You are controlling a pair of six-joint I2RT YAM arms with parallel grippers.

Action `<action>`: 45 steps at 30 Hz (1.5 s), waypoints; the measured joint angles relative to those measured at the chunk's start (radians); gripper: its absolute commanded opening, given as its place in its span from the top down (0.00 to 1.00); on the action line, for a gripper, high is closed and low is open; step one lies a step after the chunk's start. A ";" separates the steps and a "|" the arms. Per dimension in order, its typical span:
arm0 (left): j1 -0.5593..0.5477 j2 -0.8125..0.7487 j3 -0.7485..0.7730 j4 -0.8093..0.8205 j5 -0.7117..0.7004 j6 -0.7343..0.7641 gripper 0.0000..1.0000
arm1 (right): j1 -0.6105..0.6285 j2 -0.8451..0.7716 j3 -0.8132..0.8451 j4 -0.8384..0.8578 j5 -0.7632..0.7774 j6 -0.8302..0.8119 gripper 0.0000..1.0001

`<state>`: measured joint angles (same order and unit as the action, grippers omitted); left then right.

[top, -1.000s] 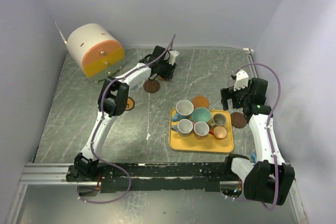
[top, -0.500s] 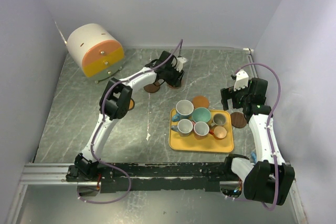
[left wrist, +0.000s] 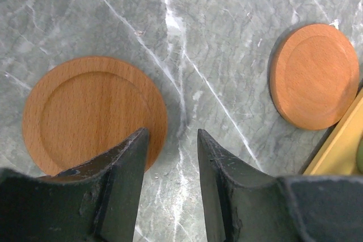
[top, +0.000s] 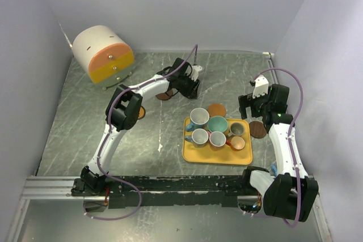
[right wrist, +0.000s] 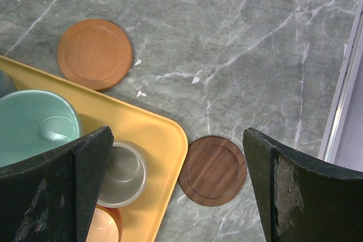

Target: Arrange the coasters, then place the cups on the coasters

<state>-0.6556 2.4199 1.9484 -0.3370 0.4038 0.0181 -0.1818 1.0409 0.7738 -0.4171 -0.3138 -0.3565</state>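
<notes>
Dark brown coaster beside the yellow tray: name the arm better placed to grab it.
Right. The right gripper hangs open with the dark brown coaster framed between its fingers; the left gripper is far off, over an orange coaster.

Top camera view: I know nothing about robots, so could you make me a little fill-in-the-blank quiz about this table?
The yellow rectangular tray holds ___ small handled cups. The right pincer stands wide ___. The round wooden coaster lying to the right of the tray is dark ___.
Missing words: six, open, brown.
</notes>
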 measured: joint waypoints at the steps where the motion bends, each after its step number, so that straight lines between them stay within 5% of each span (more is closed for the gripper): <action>1: 0.000 0.000 0.001 -0.003 0.003 0.000 0.48 | 0.000 0.000 0.000 0.000 0.000 0.000 0.00; 16: -0.001 -0.098 -0.013 -0.051 0.020 0.043 0.33 | 0.001 0.038 0.003 -0.042 0.089 -0.066 0.00; 26: 0.029 -0.381 -0.310 0.019 0.019 0.076 0.34 | 0.000 0.130 0.048 -0.114 0.227 -0.119 0.06; 45: 0.063 -0.336 -0.506 0.051 0.188 0.083 0.32 | -0.105 0.500 0.156 -0.248 0.369 -0.129 0.27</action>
<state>-0.5926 2.0838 1.4425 -0.2855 0.5915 0.1009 -0.2863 1.5410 0.9295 -0.6647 0.0547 -0.4858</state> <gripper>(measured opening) 0.676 0.779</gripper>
